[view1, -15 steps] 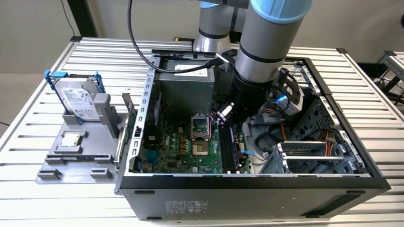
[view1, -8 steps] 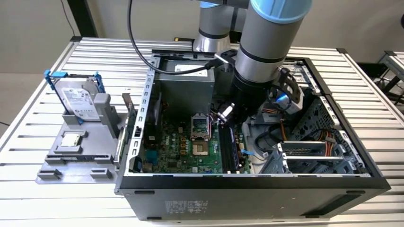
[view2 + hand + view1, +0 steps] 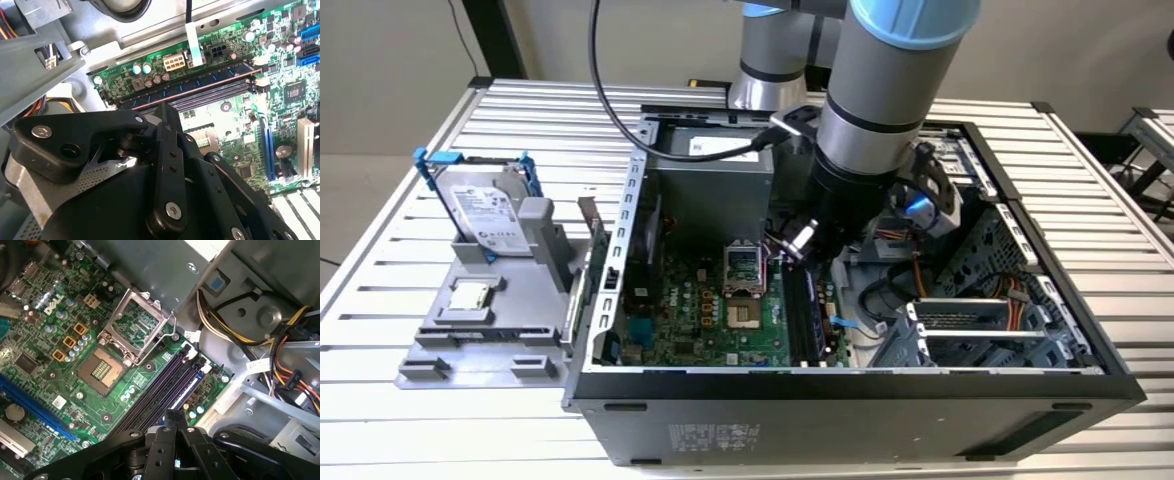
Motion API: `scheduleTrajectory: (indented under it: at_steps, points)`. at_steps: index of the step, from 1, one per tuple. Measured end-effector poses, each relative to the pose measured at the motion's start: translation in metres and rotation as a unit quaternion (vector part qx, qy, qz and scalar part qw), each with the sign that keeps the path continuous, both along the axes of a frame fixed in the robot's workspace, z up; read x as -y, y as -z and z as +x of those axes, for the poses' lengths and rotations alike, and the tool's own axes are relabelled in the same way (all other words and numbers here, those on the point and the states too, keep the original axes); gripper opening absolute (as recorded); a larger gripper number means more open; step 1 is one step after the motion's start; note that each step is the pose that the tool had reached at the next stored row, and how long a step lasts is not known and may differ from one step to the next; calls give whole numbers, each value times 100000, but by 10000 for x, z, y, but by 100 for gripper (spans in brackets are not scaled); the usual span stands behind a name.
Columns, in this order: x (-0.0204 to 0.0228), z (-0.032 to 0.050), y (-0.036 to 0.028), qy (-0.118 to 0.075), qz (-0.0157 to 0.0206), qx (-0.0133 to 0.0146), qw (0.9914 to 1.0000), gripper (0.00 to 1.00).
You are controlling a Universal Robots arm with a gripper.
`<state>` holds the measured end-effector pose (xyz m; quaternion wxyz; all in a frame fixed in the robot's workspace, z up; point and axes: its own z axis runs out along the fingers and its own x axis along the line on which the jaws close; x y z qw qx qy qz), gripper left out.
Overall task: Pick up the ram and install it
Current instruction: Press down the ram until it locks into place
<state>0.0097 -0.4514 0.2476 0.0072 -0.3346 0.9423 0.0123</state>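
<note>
The ram point(image 3: 200, 81) is a thin dark stick with a row of chips. It lies along the outermost of the long black motherboard slots point(image 3: 165, 382), and it also shows in the exterior view point(image 3: 825, 312) inside the open computer case point(image 3: 854, 385). My gripper point(image 3: 803, 247) reaches down into the case over those slots. In both wrist views its black fingers meet at their tips point(image 3: 173, 415) point(image 3: 167, 111), shut, over the half of the ram that is farther back in the exterior view. Whether the tips touch the stick I cannot tell. Nothing is held between them.
An open CPU socket point(image 3: 132, 327) with its raised metal frame sits beside the slots. Cable bundles point(image 3: 280, 365) and a drive cage point(image 3: 987, 320) crowd the case on the exterior view's right. Outside the case stands a silver hard drive in a blue frame point(image 3: 487, 215) on a grey fixture point(image 3: 480, 330).
</note>
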Motion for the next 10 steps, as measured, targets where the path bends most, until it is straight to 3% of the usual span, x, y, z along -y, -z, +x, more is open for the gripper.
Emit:
scheduleTrajectory:
  at_steps: [4, 10]
  points:
    - [0, 0, 0, -2136, 1, 1, 99977, 0]
    - [0, 0, 0, -5939, 3, 2, 99823, 0]
